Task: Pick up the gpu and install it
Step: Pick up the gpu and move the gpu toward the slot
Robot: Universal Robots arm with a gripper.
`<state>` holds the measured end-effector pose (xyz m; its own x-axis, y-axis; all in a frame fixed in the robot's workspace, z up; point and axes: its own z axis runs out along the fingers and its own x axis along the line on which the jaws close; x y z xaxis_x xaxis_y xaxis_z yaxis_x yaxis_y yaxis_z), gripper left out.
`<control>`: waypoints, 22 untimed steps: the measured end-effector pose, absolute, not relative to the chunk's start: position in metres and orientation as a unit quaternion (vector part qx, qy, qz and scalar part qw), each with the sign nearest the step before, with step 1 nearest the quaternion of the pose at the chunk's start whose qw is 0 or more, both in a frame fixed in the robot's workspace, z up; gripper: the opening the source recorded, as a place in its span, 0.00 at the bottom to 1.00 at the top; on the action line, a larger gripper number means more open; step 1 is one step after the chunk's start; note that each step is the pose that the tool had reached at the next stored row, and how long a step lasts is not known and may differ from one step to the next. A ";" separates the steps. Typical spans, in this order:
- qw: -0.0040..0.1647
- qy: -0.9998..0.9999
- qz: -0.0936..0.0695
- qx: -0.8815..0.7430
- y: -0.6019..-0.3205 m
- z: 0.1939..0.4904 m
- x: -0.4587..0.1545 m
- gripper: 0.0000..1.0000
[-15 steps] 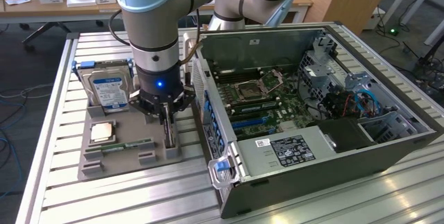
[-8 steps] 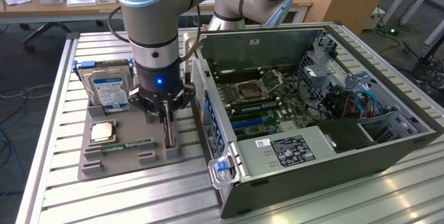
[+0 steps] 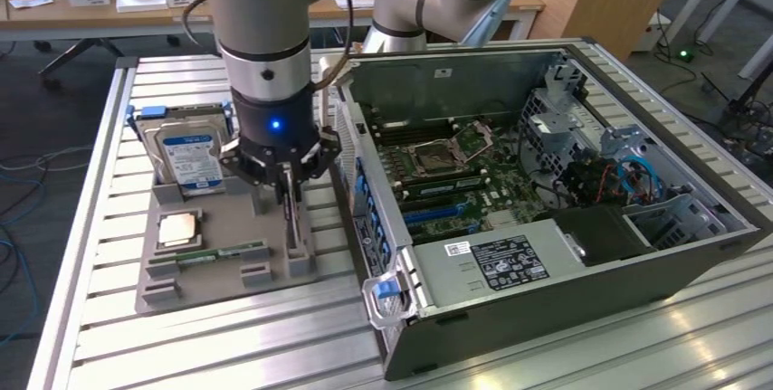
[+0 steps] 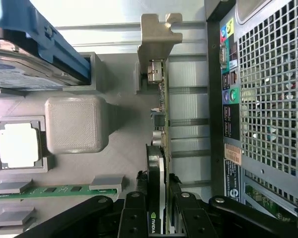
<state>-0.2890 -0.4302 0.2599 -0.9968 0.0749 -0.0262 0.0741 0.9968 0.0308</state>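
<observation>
One card matters here: the gpu (image 3: 292, 227). You'll find it standing on edge in its slot along the side of the grey holder tray (image 3: 224, 274) nearest the open computer case (image 3: 544, 268), with its silver bracket (image 4: 158, 37) at the end away from your gripper (image 3: 288, 195). The gripper is down over the card with fingers (image 4: 136, 210) against both faces — clamped on it, the board seated in the tray. The hard drive (image 3: 191, 159), processor (image 3: 179, 227) and green memory stick (image 3: 224, 252) sit in their own pockets beside it.
</observation>
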 end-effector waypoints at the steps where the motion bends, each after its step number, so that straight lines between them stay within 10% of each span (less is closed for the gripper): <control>1: 0.014 0.999 0.015 0.037 -0.430 0.263 -0.289 0.27; 22: 0.016 0.999 0.015 0.037 -0.430 0.351 -0.289 0.27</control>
